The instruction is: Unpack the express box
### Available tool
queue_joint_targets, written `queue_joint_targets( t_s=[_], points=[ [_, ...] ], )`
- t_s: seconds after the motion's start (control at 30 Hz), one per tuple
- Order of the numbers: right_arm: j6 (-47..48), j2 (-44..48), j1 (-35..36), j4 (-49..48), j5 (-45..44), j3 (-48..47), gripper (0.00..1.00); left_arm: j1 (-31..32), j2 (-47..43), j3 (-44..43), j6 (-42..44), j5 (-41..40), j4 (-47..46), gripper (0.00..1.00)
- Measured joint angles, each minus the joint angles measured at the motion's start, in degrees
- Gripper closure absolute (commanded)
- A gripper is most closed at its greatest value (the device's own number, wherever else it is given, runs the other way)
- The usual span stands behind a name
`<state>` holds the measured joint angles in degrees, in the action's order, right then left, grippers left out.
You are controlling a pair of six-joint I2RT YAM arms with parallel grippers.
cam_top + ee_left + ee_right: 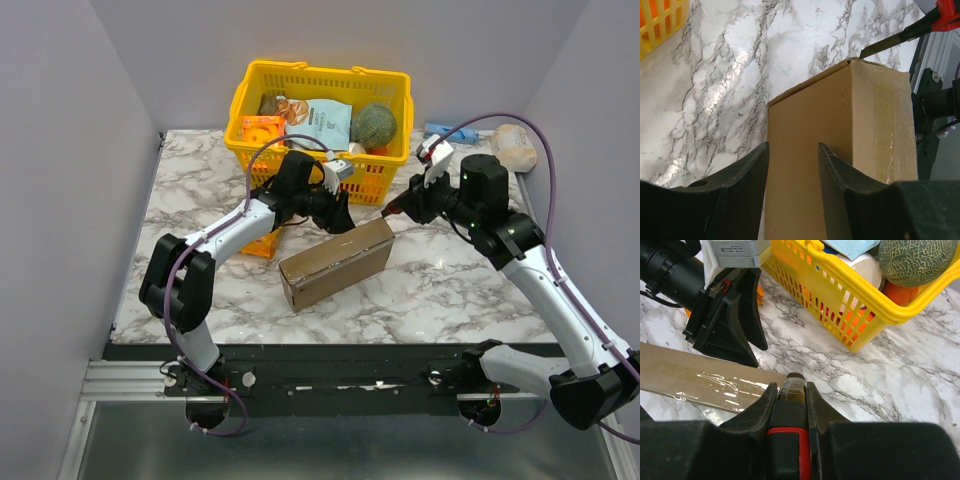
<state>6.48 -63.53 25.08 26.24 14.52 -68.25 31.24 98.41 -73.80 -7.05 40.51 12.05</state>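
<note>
A marble table seen from above, with two robot arms reaching in from the near edge. A flat brown cardboard box lies closed near the middle of the table, turned at an angle, its right end farther back than its left. A yellow basket stands behind it at the back of the table, well apart from the box, holding a melon and other packaged goods.

The left gripper comes down at the box's far long edge. From its own camera, its two black fingers stand parted with the cardboard filling the space behind them; they are not clamped round the box, and whether they touch it cannot be told.

The right gripper is closed on a cutter with a red and black handle. In the right wrist view the handle sits pinched between the fingers, pointing at the box's top edge. In the left wrist view the cutter's thin dark blade reaches in from the right, and its tip meets the box's far corner
</note>
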Motion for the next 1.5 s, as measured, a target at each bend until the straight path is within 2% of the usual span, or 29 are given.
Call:
queue_joint_targets(
  t_s=[0.53, 0.83, 0.93, 0.97, 1.1, 1.27, 1.5],
  points=[
    [0.8, 0.0, 0.9, 0.8, -1.3, 0.5, 1.00, 0.0, 0.0, 0.0, 0.0, -0.2, 0.0, 0.48],
    [2.1, -0.3, 2.3, 3.9, -3.8, -0.8, 1.00, -0.8, -1.4, -1.6, -1.0, -4.8, -0.5, 0.48],
    [2.4, -1.1, 2.6, 5.3, -4.6, -2.1, 0.99, -2.1, -5.7, -1.3, -1.7, -5.4, -3.4, 0.56],
    [2.4, -1.4, 2.8, 5.5, -4.8, -2.4, 0.99, -2.4, -7.4, -1.0, -1.7, -5.2, -4.7, 0.64],
    [2.8, -3.7, 4.0, 6.4, -5.6, -4.7, 1.00, -3.2, -15.1, 2.5, -2.1, 0.3, -12.9, 0.76],
    [4.1, -7.6, 6.0, 6.6, -7.0, -7.9, 1.00, -1.8, -16.3, 5.5, -1.7, 8.8, -16.7, 0.81],
    [5.5, -12.2, 9.8, 6.4, -7.9, -11.7, 0.99, -1.5, -12.0, 10.0, 1.3, 11.2, -14.5, 0.83]
  ],
)
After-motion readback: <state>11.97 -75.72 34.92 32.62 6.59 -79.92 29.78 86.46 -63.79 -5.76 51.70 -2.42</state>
